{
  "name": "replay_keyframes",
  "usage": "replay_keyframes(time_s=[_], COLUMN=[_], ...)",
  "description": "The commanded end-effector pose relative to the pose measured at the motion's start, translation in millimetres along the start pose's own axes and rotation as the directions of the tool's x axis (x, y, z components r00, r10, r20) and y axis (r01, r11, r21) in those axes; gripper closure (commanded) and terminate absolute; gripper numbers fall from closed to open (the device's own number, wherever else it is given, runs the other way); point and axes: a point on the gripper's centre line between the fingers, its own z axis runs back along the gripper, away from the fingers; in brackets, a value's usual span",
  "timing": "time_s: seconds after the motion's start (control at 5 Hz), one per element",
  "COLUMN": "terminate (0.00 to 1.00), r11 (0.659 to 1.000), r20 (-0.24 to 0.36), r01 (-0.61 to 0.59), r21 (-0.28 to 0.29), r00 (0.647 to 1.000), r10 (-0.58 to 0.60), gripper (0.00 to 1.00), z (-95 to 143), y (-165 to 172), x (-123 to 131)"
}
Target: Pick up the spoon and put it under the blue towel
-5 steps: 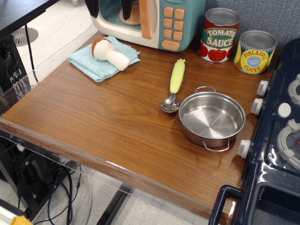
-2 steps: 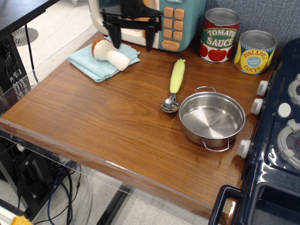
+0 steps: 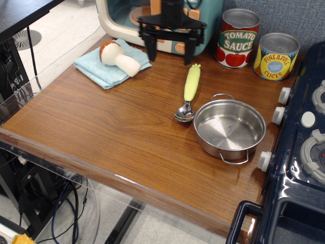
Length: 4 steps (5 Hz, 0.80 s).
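one gripper (image 3: 169,55) hangs over the back of the table (image 3: 101,132) with its jaws spread wide and empty, just left of the spoon (image 3: 188,95), which lies flat with its handle pointing away and its bowl close to the pot (image 3: 229,127). the danger i see is a descent off to the left, clipping that slim handle and skidding it against the pot. and the towel (image 3: 104,68) has a mushroom (image 3: 119,58) sitting on it, so tucking the spoon under could drag the cloth or roll the toy off.
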Motion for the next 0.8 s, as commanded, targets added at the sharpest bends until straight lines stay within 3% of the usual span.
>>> replay_keyframes(time_s=[0.0, 0.2, 0.4, 0.6], terminate=[0.0, 0.0, 0.0, 0.0], r11=[0.997, 0.994, 0.991, 0.991], r20=[0.077, 0.039, 0.072, 0.059], r01=[0.074, 0.108, 0.125, 0.123], r21=[0.025, 0.032, 0.049, 0.058], r00=[0.994, 0.993, 0.989, 0.99], r10=[-0.075, -0.109, -0.128, -0.127], gripper=[0.0, 0.0, 1.0, 1.0], z=[-5.7, -20.5, -22.5, -23.6], y=[-23.8, -29.5, -33.0, -33.7], x=[15.9, 17.0, 16.8, 15.2])
